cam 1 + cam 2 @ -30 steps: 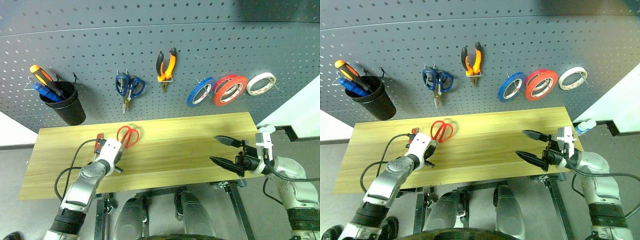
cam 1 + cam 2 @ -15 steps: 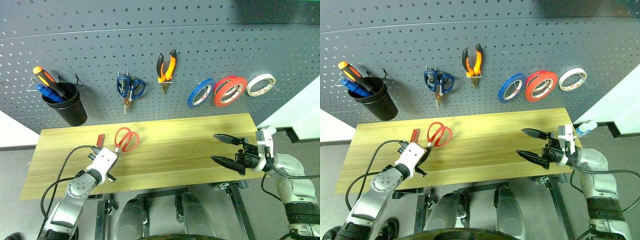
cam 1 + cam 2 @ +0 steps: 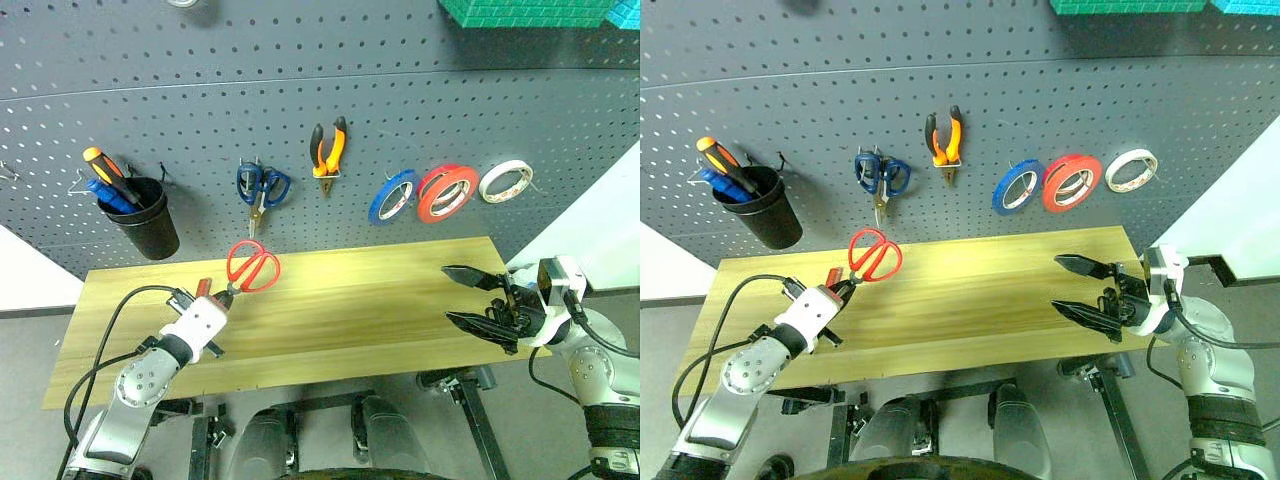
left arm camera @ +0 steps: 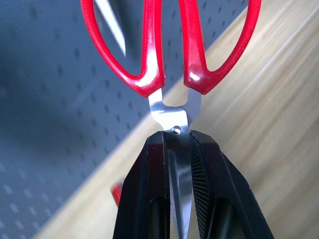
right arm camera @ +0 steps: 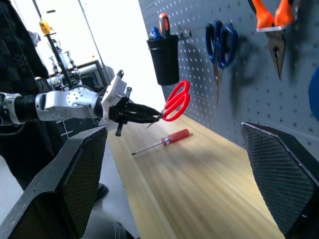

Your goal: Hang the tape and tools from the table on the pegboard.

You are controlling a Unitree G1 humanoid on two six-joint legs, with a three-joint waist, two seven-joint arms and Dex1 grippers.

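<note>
So the left gripper (image 4: 178, 149) has its black jaws clamped on the steel blades of the red-handled scissors (image 3: 252, 268), long axis running straight out from the jaws, handle loops leading toward the dark grey perforated pegboard (image 3: 300, 110) beyond. They're off the light yellowish wood table (image 3: 350, 310). The left arm is clearly the nearer one. The right gripper (image 3: 478, 298) hangs wide apart and empty, well off to the side.
</note>
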